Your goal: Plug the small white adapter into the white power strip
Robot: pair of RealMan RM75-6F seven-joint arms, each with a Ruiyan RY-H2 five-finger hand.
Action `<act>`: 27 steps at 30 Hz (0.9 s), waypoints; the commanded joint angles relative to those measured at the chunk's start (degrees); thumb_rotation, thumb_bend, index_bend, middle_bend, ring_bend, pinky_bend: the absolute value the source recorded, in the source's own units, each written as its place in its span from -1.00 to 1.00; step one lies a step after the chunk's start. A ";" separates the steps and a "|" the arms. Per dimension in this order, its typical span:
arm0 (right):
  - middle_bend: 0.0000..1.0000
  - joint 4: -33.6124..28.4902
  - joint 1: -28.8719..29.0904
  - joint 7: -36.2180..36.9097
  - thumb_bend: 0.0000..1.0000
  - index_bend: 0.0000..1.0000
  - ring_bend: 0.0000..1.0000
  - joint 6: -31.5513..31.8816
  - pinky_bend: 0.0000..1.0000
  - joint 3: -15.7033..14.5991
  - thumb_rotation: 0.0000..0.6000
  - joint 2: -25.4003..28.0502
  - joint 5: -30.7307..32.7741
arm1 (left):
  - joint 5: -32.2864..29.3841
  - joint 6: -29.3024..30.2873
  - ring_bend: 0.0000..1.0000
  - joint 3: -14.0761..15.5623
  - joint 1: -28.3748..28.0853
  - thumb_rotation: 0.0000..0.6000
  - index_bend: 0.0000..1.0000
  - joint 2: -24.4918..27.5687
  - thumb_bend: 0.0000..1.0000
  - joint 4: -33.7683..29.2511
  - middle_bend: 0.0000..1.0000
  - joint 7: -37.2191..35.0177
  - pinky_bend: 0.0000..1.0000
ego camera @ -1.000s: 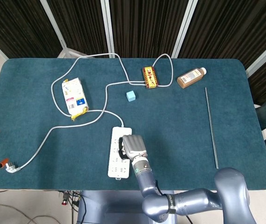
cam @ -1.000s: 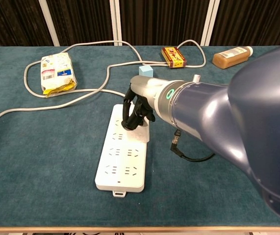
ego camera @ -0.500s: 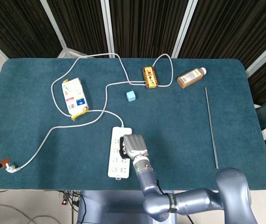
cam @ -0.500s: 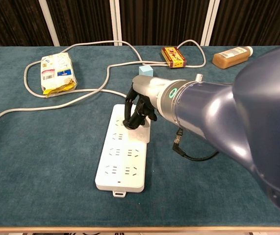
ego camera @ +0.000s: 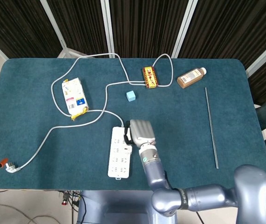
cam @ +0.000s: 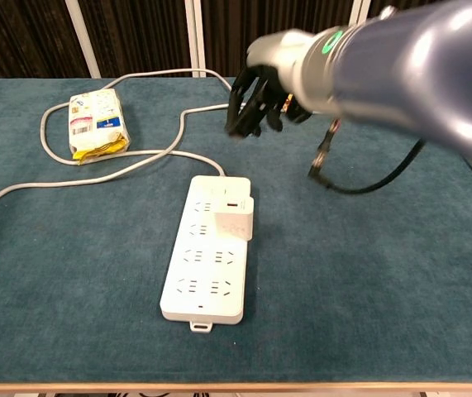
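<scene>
Lifted clear of the strip since a second ago, the right hand point(cam: 259, 89) now hangs in the air above the table, its dark fingers point(cam: 244, 107) loosely apart and holding nothing. Earlier those fingers were down on the adapter; now they no longer touch it.

Nearest the robot lies the long white plastic power strip point(cam: 205, 265) on the teal cloth-covered table point(cam: 70, 273). The small white boxy adapter point(cam: 234, 222) sits plugged into the strip's right-hand column of sockets, near the far end, standing proud of the face. In the head view the adapter point(ego camera: 128, 139) shows just beside the hand point(ego camera: 142, 132).

From the strip's far end a grey cable point(cam: 78, 178) runs off to the left and loops across the table. Inside that loop lies a white and yellow packet point(cam: 96, 123). Farther back, a small light blue cube point(ego camera: 131, 96) sits near the middle, with a red and yellow box point(ego camera: 150, 77) and a brown bottle with a white cap point(ego camera: 191, 77) beyond it. A thin metal rod point(ego camera: 211, 126) lies along the right side.

The left hand shows in neither view.
</scene>
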 commanded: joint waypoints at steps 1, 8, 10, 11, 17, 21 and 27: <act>-0.30 -4.08 -3.60 2.21 0.12 -0.31 -0.26 -2.43 0.32 2.25 1.00 6.75 0.44 | 0.05 0.20 -1.00 -0.03 0.09 1.00 -0.62 0.02 -0.83 -0.01 -1.00 -0.04 -1.00; -0.79 -10.38 -14.23 9.94 0.01 -0.85 -0.76 -9.25 -0.31 2.31 1.00 20.92 -3.09 | 0.16 0.49 -1.00 0.01 0.19 1.00 -0.62 -0.14 -0.83 -0.11 -1.00 0.43 -1.00; -0.86 -12.84 -19.37 12.14 -0.03 -0.91 -0.85 -11.29 -0.42 -1.01 1.00 26.27 -9.79 | 0.29 0.51 -1.00 0.12 0.18 1.00 -0.62 -0.29 -0.83 -0.21 -1.00 0.88 -1.00; -0.87 -13.71 -21.84 13.23 -0.04 -0.91 -0.87 -12.14 -0.44 -3.06 1.00 28.58 -13.84 | 0.37 0.53 -1.00 0.16 0.17 1.00 -0.62 -0.38 -0.83 -0.26 -1.00 1.09 -1.00; -0.89 -10.20 -42.56 24.88 -0.05 -0.93 -0.92 -5.03 -0.52 -23.49 1.00 37.20 -55.95 | 1.01 1.20 -1.00 0.39 0.30 1.00 -0.62 -1.00 -0.83 -0.44 -1.00 2.40 -1.00; -0.89 1.46 -49.23 29.76 -0.05 -0.92 -0.92 3.51 -0.52 -30.60 1.00 35.25 -72.01 | 1.31 1.67 -1.00 0.43 0.40 1.00 -0.63 -1.44 -0.83 -0.28 -1.00 3.13 -1.00; -0.89 10.88 -53.58 31.12 -0.05 -0.93 -0.93 9.35 -0.52 -33.01 1.00 32.15 -76.12 | 2.01 2.18 -1.00 0.50 0.46 1.00 -0.66 -1.88 -0.83 -0.03 -1.00 3.30 -1.00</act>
